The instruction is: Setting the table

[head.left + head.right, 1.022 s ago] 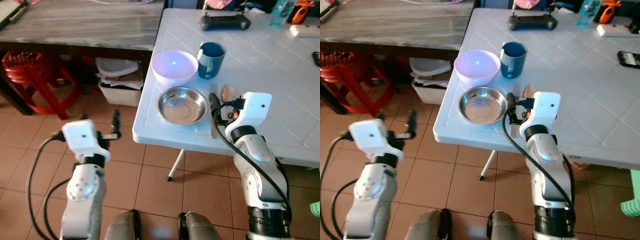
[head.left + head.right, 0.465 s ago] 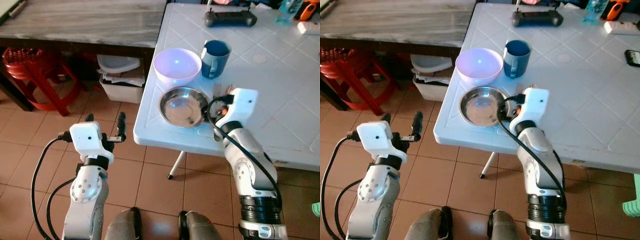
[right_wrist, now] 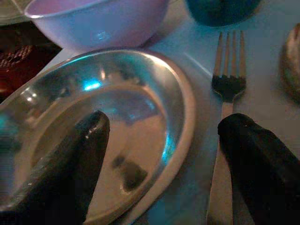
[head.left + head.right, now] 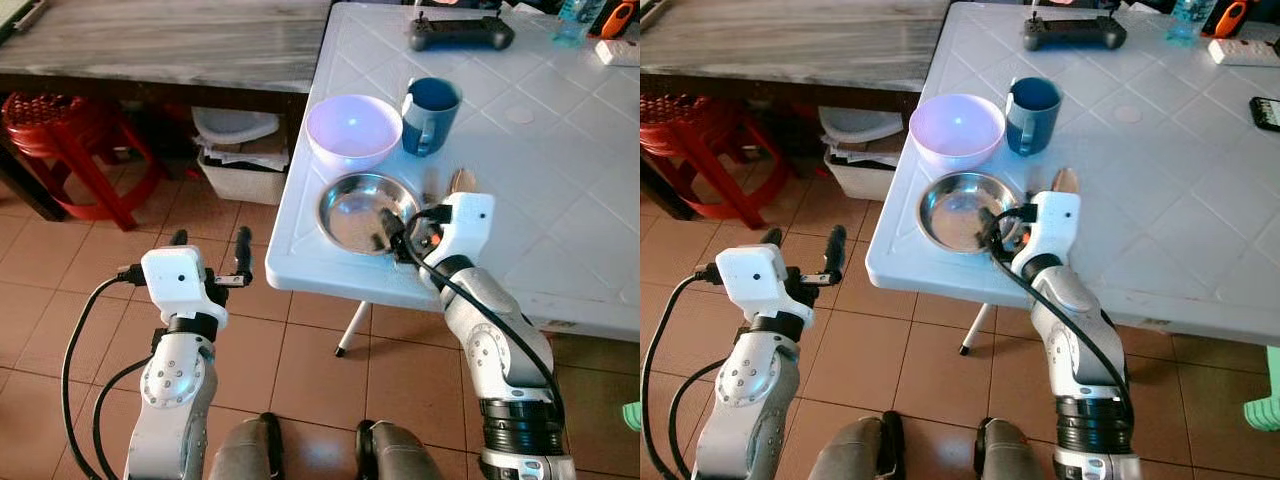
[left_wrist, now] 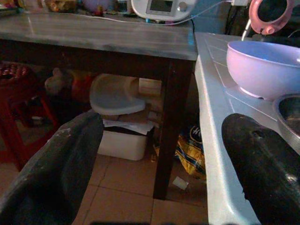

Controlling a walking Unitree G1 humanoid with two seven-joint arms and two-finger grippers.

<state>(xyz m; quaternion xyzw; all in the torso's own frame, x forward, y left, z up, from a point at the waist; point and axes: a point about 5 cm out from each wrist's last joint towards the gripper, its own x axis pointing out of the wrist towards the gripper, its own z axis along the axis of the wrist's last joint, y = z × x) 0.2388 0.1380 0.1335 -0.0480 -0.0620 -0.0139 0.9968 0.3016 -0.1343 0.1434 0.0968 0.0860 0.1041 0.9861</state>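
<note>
Right wrist view: the right gripper (image 3: 159, 154) has its fingers apart across the near rim of the shallow round steel dish (image 3: 140, 93), one finger inside it, the other by the metal fork (image 3: 225, 117). To grip well, it should close squarely on the rim (not the fork). The head views add the left gripper (image 4: 208, 255), fingers apart, over the floor.

the fork (image 3: 226, 117) handle runs off the picture's edge, and the right claw (image 4: 400, 240) hides part of it.
</note>
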